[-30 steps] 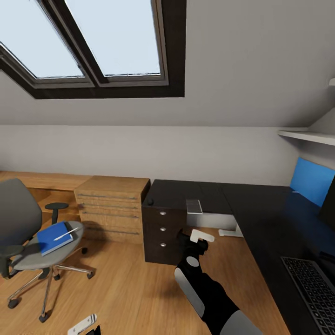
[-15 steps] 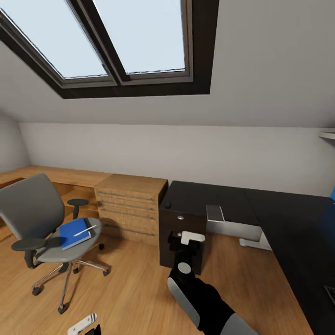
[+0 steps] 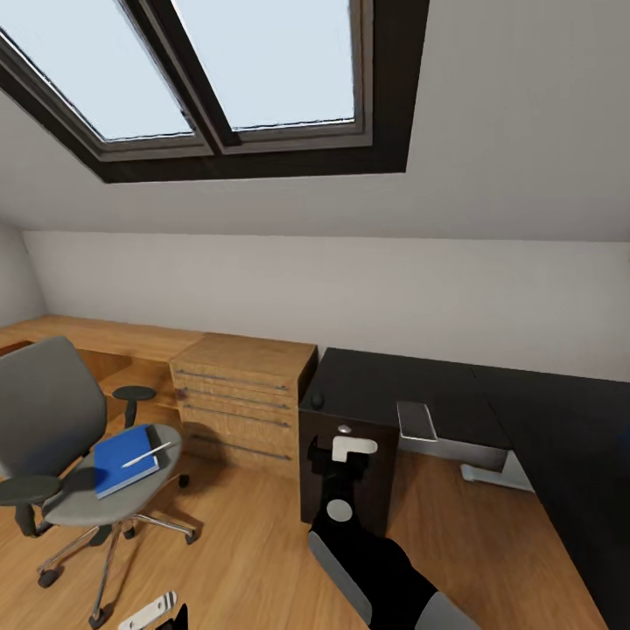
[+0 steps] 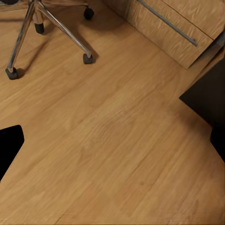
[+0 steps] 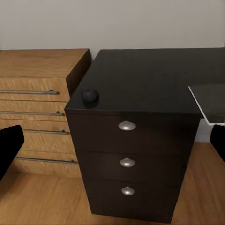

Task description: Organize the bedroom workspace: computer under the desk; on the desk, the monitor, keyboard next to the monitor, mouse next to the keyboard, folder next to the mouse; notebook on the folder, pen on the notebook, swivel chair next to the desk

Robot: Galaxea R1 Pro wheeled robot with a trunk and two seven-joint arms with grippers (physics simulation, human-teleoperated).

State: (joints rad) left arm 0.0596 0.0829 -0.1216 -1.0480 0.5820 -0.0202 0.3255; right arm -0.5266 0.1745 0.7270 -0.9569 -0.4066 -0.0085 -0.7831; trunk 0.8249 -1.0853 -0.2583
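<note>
Your right gripper (image 3: 350,448) is riding empty out in front of you with its jaws spread wide, both dark fingertips sitting at the far edges of the right wrist view with nothing between them. Since a second ago the whole scene has been swinging, which is your camera turning and not the furniture moving: the keyboard and the blue wall panel have been sliding out of the picture while the swivel chair (image 3: 61,446) has been coming further in. That is turning you toward the pickup side of the job. Just ahead of the claw and a little above it is lying the mouse (image 5: 90,95), at the corner of the desk (image 5: 154,79) over the drawer unit (image 5: 129,161); the notebook (image 3: 416,421) is resting to the claw's right on the same top. Well off to its left, the folder (image 3: 125,458) is lying on the chair seat with the pen (image 3: 146,454) on top. The arm is reaching forward, level, facing the drawers. Your left gripper (image 3: 150,611) is hanging low over the wooden floor (image 4: 117,140), seemingly parted and holding nothing.
</note>
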